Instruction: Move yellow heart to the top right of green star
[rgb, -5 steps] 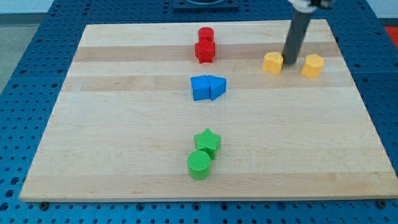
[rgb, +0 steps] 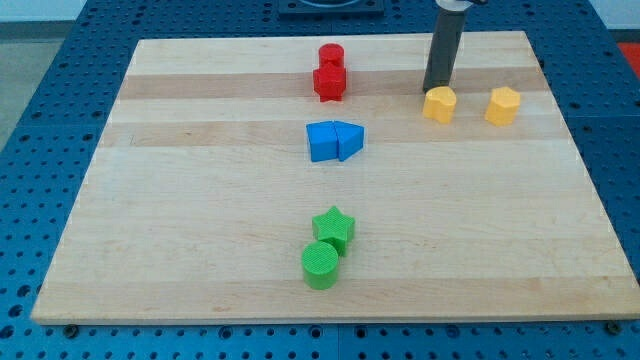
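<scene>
Since the earlier frame the rod has shifted toward the view's left; the tip (rgb: 433, 90) now sits just behind the yellow heart (rgb: 439, 103), touching its upper edge. It has no fingers to open or close. A yellow hexagon block (rgb: 503, 105) lies near on the right. The green star (rgb: 334, 227) rests low at centre, against a smooth green cylinder (rgb: 321, 265), with open smooth wooden board (rgb: 200, 230) between them and the heart.

Probably lab: blue perforated bench (rgb: 60, 120), wooden board (rgb: 200, 220)
</scene>
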